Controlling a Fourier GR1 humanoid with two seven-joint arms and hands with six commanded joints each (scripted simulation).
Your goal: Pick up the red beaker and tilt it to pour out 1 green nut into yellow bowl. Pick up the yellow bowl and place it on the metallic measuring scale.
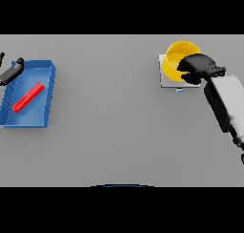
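Grey table carries the scale, where the right hand clasps the yellow bowl.

Lab bench, measuring scale (metallic), beaker

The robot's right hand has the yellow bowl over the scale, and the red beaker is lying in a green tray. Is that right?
Almost. The tray is blue, not green. The head view shows the red beaker lying inside it on the robot's left. The rest holds: the right hand has its fingers curled on the yellow bowl, which sits tilted over the metallic scale.
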